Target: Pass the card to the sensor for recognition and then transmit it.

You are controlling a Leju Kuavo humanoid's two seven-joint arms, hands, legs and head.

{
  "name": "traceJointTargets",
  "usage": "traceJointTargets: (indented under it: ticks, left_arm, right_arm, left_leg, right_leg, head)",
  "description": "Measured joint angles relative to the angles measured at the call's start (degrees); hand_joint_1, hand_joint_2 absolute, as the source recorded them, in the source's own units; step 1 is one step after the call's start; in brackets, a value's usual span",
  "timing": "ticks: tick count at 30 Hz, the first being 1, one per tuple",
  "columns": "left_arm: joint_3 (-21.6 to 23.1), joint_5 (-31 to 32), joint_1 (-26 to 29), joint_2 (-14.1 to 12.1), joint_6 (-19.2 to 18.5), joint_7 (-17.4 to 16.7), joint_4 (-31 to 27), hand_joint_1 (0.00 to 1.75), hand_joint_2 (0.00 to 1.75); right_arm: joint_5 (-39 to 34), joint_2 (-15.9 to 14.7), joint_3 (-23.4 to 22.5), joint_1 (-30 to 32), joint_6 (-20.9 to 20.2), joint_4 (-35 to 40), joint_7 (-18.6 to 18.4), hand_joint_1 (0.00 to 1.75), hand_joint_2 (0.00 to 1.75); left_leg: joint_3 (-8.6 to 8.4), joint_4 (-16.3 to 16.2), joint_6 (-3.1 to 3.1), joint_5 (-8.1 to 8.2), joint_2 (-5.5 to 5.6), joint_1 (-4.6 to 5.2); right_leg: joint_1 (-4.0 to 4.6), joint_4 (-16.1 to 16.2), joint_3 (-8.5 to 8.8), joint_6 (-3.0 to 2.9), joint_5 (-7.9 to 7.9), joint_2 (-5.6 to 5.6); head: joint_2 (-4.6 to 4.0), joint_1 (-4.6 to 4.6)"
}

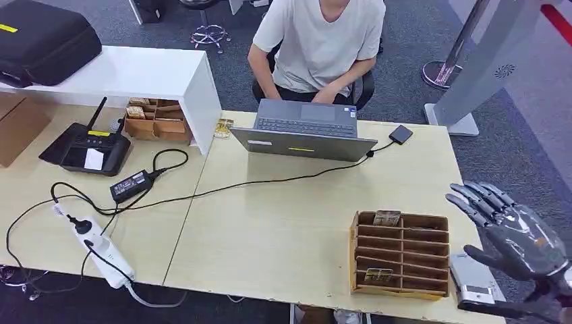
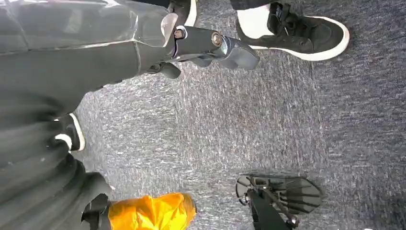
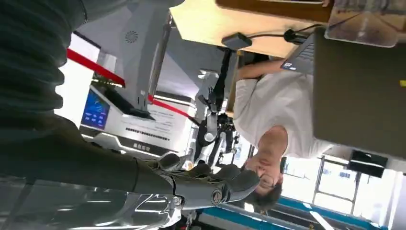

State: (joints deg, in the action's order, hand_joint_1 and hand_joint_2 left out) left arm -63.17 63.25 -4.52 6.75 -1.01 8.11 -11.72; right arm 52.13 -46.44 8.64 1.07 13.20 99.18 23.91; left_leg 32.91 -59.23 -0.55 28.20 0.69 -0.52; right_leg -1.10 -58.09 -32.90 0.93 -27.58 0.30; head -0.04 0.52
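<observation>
Hovering off the right edge of the desk (image 1: 283,223), the right hand (image 1: 507,226) has its fingers spread wide and holds nothing; it hangs just right of a wooden slotted organizer (image 1: 401,255) that stands near the desk's near right corner. Cards sit in that organizer: one card (image 1: 386,217) in its far row and another card (image 1: 378,275) in its near row. A grey sensor (image 1: 475,280) lies flat on the desk just right of the organizer, below the hand. Farther back, a person (image 1: 320,44) sits behind an open laptop (image 1: 305,131). On the left lie a power strip (image 1: 101,246) and black cables. The left hand (image 2: 210,45) hangs over grey carpet, fingers loosely apart and holding nothing.
</observation>
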Motion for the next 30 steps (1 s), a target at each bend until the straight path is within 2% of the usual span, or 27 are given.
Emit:
traceJointTargets:
  ticks: [6,11,14,19,30]
  left_arm:
    - [0.0,0.13,-0.02,0.13,0.0,0.0,0.0,0.0,1.75]
    - [0.0,0.13,-0.02,0.17,0.0,0.0,0.0,0.0,1.75]
    - [-0.02,-0.02,0.0,0.17,0.02,-0.04,0.0,0.0,1.75]
    - [-0.61,-0.33,0.0,0.17,0.15,-0.13,0.0,0.0,1.75]
    - [-1.51,-1.2,0.1,0.17,0.46,-0.2,0.0,0.0,1.75]
  right_arm:
    - [0.76,2.2,5.52,-3.04,0.52,-2.75,-0.33,0.0,1.75]
    - [0.92,3.28,7.67,-4.25,0.57,-4.02,-0.55,0.0,1.75]
    - [1.27,3.45,8.78,-4.97,0.2,-4.52,-2.78,0.0,1.75]
    - [1.64,3.23,10.27,-6.18,-2.01,-5.0,-6.6,0.0,1.75]
    - [1.83,0.57,11.86,-8.04,-5.99,-5.18,-10.69,0.0,1.75]
  left_leg:
    - [0.01,0.0,-0.01,-0.01,0.03,-0.01]
    - [0.02,0.0,-0.01,-0.01,0.03,-0.01]
    - [0.02,0.0,-0.01,-0.01,0.03,0.0]
    - [0.02,0.0,-0.01,-0.01,0.03,0.0]
    - [0.02,0.0,0.0,-0.02,0.05,0.0]
  right_leg:
    - [0.0,0.0,0.0,0.0,0.0,-0.03]
    - [0.0,-0.01,0.0,0.0,0.0,-0.03]
    - [0.0,0.0,0.0,0.0,0.0,-0.03]
    - [0.0,-0.01,0.0,0.0,0.0,-0.03]
    - [0.0,0.0,0.0,0.0,0.0,-0.05]
  head:
    - [0.0,0.0]
    - [0.0,0.0]
    - [0.0,0.0]
    - [0.0,0.0]
    - [0.0,0.0]
